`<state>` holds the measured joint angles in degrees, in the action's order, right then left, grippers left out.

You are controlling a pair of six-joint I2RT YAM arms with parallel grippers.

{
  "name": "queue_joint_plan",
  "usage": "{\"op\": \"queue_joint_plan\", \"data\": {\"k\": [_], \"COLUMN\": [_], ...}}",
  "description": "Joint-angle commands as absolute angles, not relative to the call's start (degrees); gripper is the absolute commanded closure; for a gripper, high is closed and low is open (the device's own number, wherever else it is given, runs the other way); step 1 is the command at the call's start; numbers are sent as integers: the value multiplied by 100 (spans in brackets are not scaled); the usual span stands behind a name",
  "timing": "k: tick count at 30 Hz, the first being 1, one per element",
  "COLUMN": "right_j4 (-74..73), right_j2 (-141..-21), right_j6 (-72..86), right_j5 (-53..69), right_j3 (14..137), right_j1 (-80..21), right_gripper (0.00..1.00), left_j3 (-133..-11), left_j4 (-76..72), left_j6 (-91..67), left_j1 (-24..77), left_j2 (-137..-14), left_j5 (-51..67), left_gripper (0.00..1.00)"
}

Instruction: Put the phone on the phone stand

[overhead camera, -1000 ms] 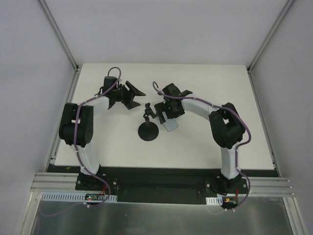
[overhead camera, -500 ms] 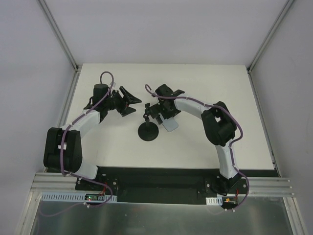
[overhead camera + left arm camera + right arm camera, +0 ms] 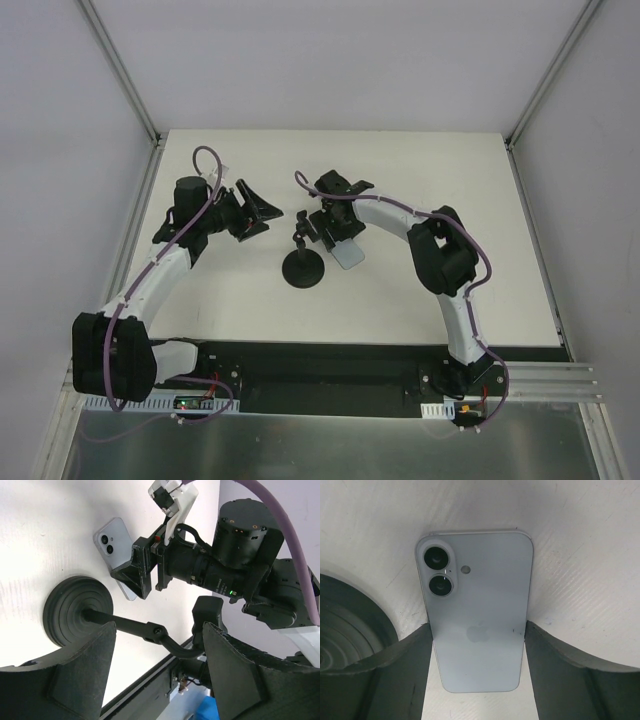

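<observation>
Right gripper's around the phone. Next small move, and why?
Probably lift the right gripper slightly, straight up. Its fingers look flush against both long edges of the phone, which lies camera-side up on the table. The phone stand has its base right beside one finger, so sliding sideways risks bumping it.

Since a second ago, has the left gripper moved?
Yes. In the top view the left gripper has drawn back to the left and slightly toward the arm bases, away from the stand, which hasn't shifted. Its jaws stand open.
</observation>
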<state>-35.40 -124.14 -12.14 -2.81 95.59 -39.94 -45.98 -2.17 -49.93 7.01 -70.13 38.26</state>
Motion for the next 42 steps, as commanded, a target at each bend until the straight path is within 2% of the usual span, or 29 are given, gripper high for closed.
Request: {"op": "queue_joint_plan", "data": {"k": [1, 6, 12, 17, 18, 21, 23, 30, 37, 42], "right_j4": [-3867, -3525, -2410, -1742, -1645, -1319, -1161, -580, -571, -449], "right_j2": [-12621, -12262, -11418, -11040, -10987, -10864, -10820, -10565, -10389, -10275], "right_j6": [-1239, -1213, -1160, -1108, -1090, -1046, -1037, -1028, -1116, -1143], "right_j5": [-675, -879, -809, -870, -835, -625, -466, -334, -308, -211], "right_j3": [9501, 9098, 8254, 7788, 7718, 7541, 7445, 7093, 7075, 6970], "right_j1": [-3990, -4043, -4052, -4052, -4060, -4052, -4052, -4043, -4043, -4008], "right_gripper": [34, 51, 64, 75, 80, 86, 90, 94, 95, 96], "left_j3": [-4667, -4641, -4877, -5272, -5334, -5703, -6055, -6741, -7146, -7303], "left_j4": [228, 299, 290, 115, -164, -378, -387, -396, -26, -26], "left_j6": [-4483, -4430, -4527, -4693, -4798, -4782, -4772, -4641, -4307, -4219], "left_j1": [624, 615, 589, 510, 510, 536, 536, 712, 958, 1151], "left_j2": [-6680, -6697, -7250, -8207, -8366, -9138, -9745, -10941, -11391, -11591], "left_j5": [3578, 3498, 3778, 4200, 4366, 4868, 5167, 5520, 5406, 5387], "left_gripper": [32, 32, 32, 32, 32, 35, 40, 41, 41, 37]}}
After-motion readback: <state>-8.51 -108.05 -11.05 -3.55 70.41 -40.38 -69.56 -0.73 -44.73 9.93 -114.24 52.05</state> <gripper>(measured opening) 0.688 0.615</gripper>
